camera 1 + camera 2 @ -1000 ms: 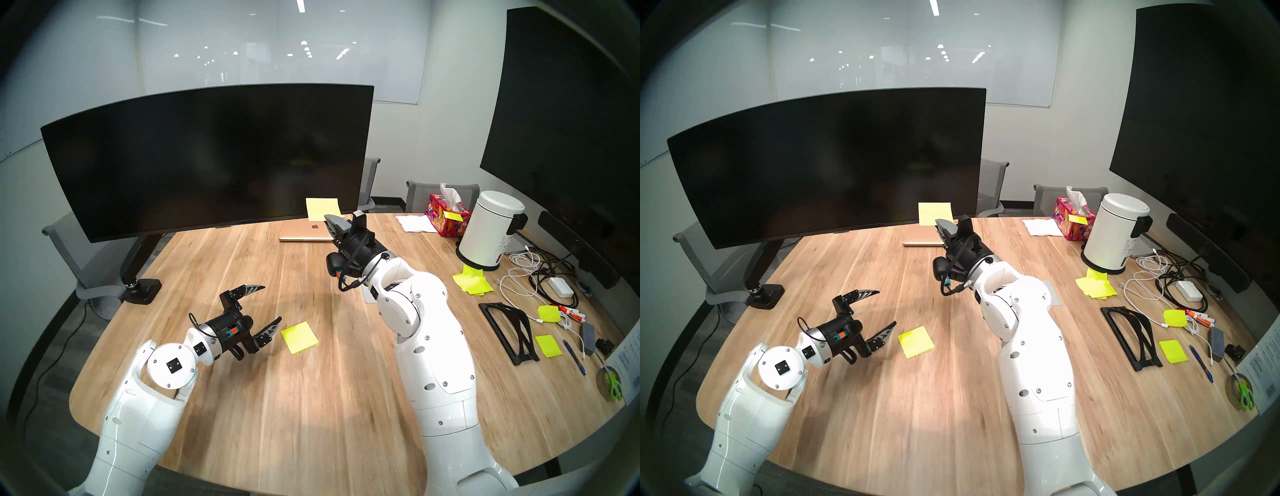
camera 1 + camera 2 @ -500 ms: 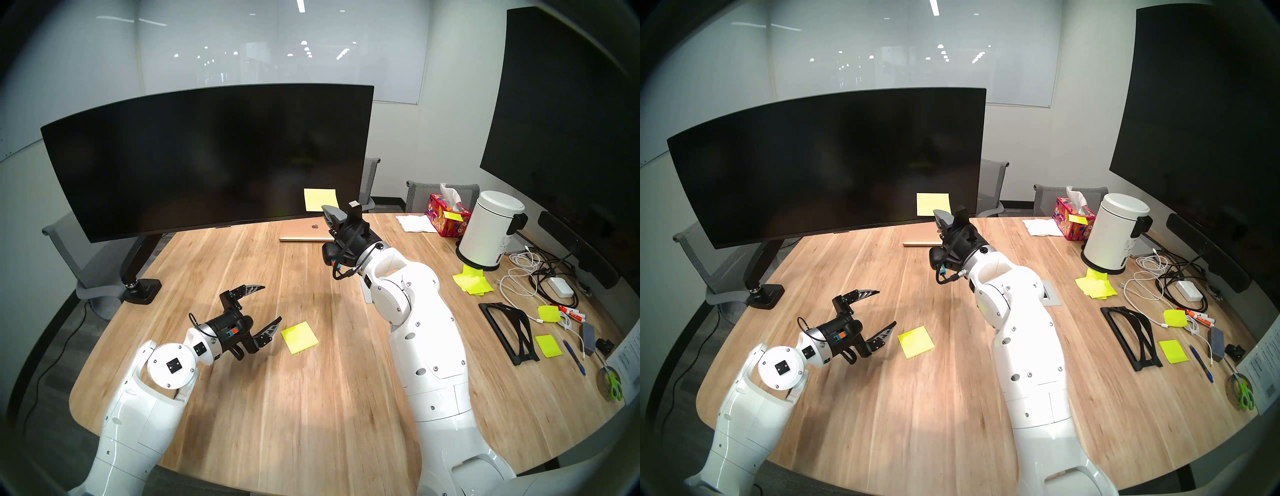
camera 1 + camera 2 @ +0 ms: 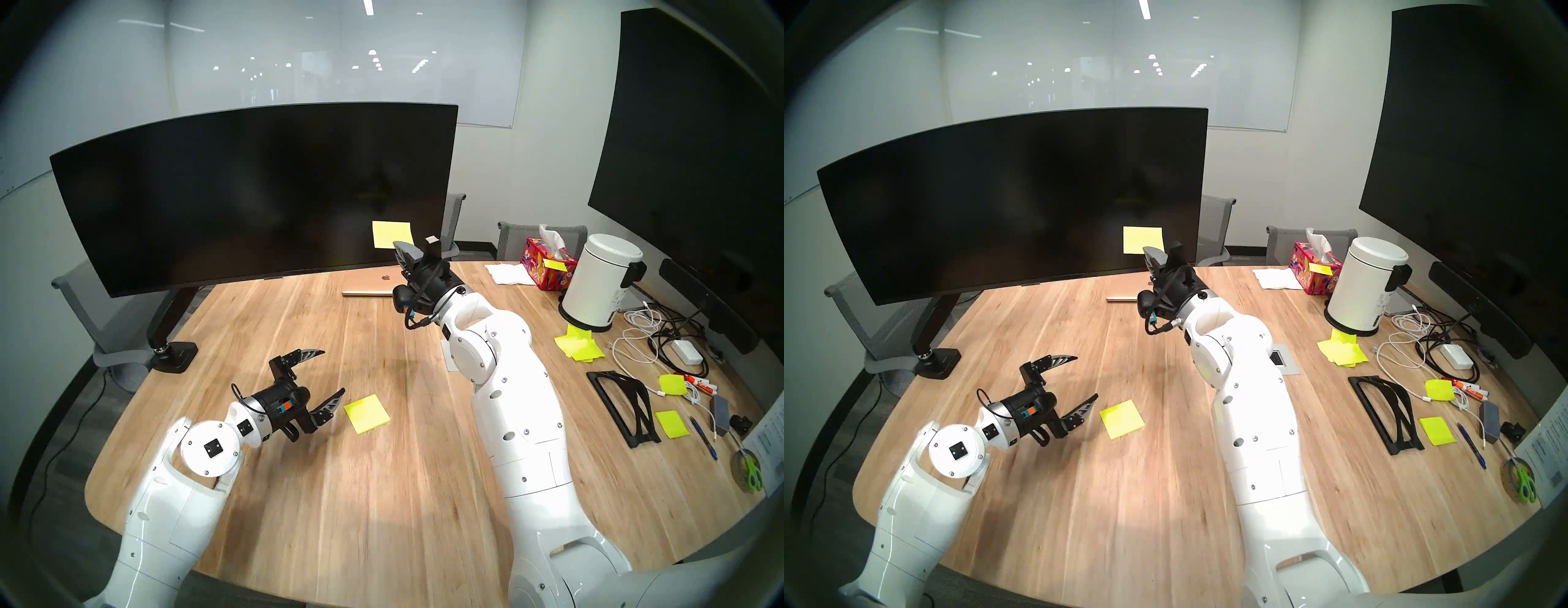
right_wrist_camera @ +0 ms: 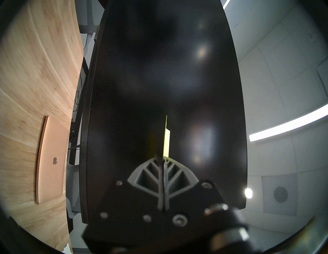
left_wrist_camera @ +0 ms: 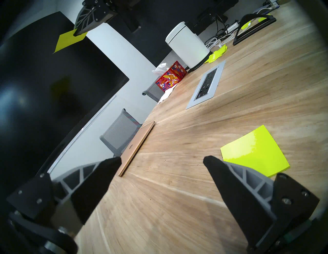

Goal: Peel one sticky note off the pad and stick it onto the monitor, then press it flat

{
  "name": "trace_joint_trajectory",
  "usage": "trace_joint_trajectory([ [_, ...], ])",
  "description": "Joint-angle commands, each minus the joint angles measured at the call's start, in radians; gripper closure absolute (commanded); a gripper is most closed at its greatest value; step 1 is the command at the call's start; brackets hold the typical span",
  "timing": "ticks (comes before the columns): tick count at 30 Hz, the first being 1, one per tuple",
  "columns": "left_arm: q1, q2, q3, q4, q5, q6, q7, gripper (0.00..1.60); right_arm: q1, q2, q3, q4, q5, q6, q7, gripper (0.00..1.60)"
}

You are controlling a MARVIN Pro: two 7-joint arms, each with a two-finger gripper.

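the right gripper (image 3: 402, 250) is pinched shut on the lower right edge of the sticky note (image 3: 392, 234), its jaws pressed together on the paper. the sheet stands up and to the left from the fingertips, in front of the lower right corner of the curved monitor (image 3: 254, 191). from the right wrist the sheet (image 4: 166, 140) shows nearly edge-on, pointing straight at the screen (image 4: 159, 71), so the monitor lies directly ahead of the gripper along its own pointing line. whether the sheet already touches the glass cannot be told. my read: the sticking step is in hand, and the coming move turns on closing that last gap toward the monitor and laying the sheet's face against it.

the left gripper (image 3: 323, 375) hangs with jaws spread wide and empty, well short of the monitor, just left of the pad (image 3: 367, 413) lying flat on the wooden table (image 3: 339, 509). the right arm is clearly the nearer one to the monitor.

counts: one sheet held, one pad, one curved monitor, two grippers. away from the monitor on the right side of the table are one heap of yellow notes (image 3: 579, 347) and two loose yellow sheets (image 3: 672, 423), and one yellow note (image 3: 555, 264) is stuck on the tissue box (image 3: 545, 267).
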Motion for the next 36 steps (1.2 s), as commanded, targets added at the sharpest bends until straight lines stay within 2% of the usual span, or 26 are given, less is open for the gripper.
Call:
trace_joint_trajectory([
  [1,-0.004,0.002,0.000,-0.022,0.002,-0.003,0.001,0.00,0.053,-0.009,-0.002,-0.003,-0.003,0.004,-0.029,1.60],
  [10,-0.003,0.002,-0.001,-0.023,0.003,-0.003,0.001,0.00,0.062,-0.011,-0.005,0.006,-0.009,0.012,-0.036,1.60],
  [26,-0.004,0.002,-0.001,-0.022,0.003,-0.004,0.000,0.00,0.149,-0.023,-0.002,0.099,-0.006,0.028,-0.066,1.60],
  [36,-0.004,0.001,-0.001,-0.022,0.003,-0.004,0.000,0.00,0.177,-0.025,-0.005,0.147,-0.010,0.038,-0.089,1.60],
])
